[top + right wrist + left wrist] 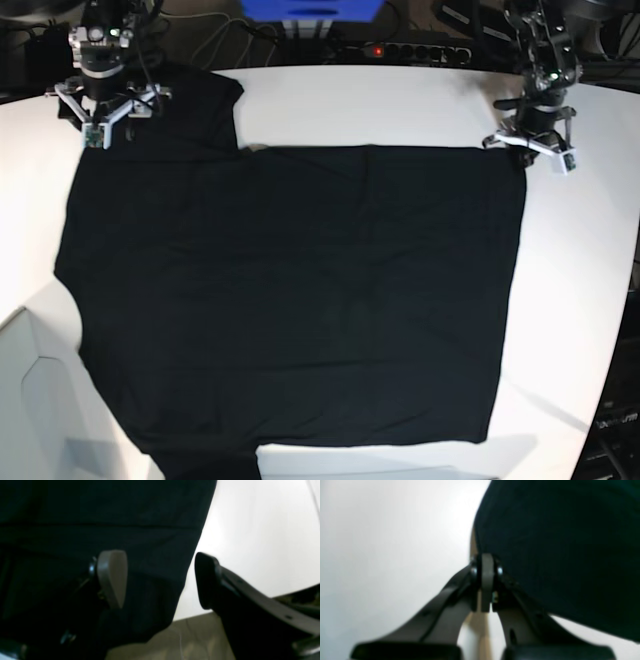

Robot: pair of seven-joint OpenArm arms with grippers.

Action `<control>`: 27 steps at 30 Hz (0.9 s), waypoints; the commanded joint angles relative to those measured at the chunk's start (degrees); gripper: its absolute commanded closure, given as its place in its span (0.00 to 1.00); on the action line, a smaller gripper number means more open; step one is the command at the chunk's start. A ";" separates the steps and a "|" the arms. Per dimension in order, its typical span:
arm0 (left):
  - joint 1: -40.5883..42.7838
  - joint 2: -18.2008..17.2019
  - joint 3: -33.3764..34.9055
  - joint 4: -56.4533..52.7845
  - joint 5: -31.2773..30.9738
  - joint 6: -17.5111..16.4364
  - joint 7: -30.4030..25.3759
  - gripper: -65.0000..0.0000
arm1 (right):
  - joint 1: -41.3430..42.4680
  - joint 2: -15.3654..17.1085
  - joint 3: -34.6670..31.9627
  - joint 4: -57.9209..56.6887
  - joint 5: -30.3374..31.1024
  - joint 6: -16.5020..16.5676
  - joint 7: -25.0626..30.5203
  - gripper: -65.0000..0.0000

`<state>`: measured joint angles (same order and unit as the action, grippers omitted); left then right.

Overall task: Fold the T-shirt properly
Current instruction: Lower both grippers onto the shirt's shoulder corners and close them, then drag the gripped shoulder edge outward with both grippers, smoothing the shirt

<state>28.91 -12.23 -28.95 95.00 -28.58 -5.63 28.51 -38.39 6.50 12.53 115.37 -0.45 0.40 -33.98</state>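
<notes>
Left gripper (pixel 487 580) had clamped, apparently on the T-shirt (pixel 300 300) corner; right gripper (pixel 160 580) stood open astride the opposite edge.

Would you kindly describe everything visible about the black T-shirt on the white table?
The large black cloth T-shirt lies spread nearly flat on the white table, plain side up, faintly creased. One short sleeve reaches the far corner beneath the open right end effector. The shut left end effector pinches the cloth's edge at the opposite far corner.
</notes>
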 commanded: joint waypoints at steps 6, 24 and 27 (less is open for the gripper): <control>0.59 -0.74 -0.37 0.95 -0.04 -0.04 -0.95 1.00 | 2.13 1.98 0.34 -2.54 -0.12 0.08 -3.17 0.33; 0.68 -0.91 -0.37 0.78 0.14 -0.04 -0.95 1.00 | 4.15 2.51 3.51 -9.13 -0.04 10.36 -3.08 0.37; 0.68 -0.91 -0.37 0.69 0.14 -0.04 -0.95 1.00 | 4.15 2.42 3.51 -9.48 -0.04 14.76 -3.17 0.47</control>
<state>29.52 -12.38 -28.95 94.91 -28.36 -5.63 28.51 -33.71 8.75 16.08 105.89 -1.02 13.50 -35.48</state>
